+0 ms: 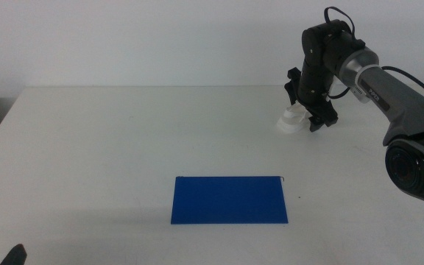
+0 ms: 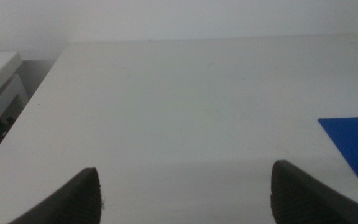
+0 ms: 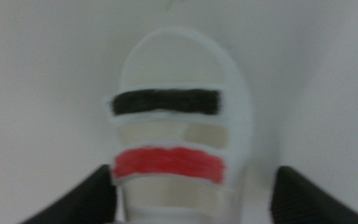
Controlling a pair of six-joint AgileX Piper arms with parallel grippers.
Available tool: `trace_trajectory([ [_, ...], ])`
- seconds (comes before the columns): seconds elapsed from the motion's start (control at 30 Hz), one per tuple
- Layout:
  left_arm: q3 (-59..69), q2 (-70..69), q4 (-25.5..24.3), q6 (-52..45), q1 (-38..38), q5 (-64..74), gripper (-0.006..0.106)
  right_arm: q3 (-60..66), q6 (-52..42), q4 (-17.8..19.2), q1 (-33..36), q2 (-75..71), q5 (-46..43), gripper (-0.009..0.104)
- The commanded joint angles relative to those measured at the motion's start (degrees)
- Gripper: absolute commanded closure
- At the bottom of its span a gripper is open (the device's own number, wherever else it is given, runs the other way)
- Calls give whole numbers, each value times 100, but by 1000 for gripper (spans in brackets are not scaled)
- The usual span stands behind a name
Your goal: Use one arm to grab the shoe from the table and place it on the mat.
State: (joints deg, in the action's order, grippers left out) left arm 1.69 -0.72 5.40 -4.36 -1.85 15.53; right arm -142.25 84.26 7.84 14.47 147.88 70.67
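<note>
The shoe is a small white sandal with a black and a red strap. It lies on the table at the far right. The right arm reaches in from the right, and its gripper hangs low over the shoe. In the right wrist view the right gripper is open, one jaw on each side of the shoe, near its heel end. The dark-blue mat lies flat at the table's front middle, with nothing on it. The left gripper is open and empty, low at the front left.
A white wall stands behind the table's far edge. The table's left edge drops off, with white furniture beside it. A corner of the mat shows in the left wrist view.
</note>
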Motion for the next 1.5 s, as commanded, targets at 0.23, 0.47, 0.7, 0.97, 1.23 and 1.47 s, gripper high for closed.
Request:
trace_trajectory([
  [0.23,40,-76,45,26,-24,-458,7,-184,-693,-158,-57,-588,319,99],
  [0.47,40,-76,45,26,-24,-458,7,384,-960,-136,26,-1365,337,99],
  [0.7,40,-76,45,26,-24,-458,7,2390,-616,288,411,-2749,318,99],
  [0.97,40,-76,45,26,-24,-458,7,3645,-302,498,1328,-3692,318,99],
  [1.23,40,-76,45,26,-24,-458,7,4379,510,480,2315,-3810,298,99],
  [1.47,40,-76,45,26,-24,-458,7,4507,969,552,2605,-3804,280,99],
])
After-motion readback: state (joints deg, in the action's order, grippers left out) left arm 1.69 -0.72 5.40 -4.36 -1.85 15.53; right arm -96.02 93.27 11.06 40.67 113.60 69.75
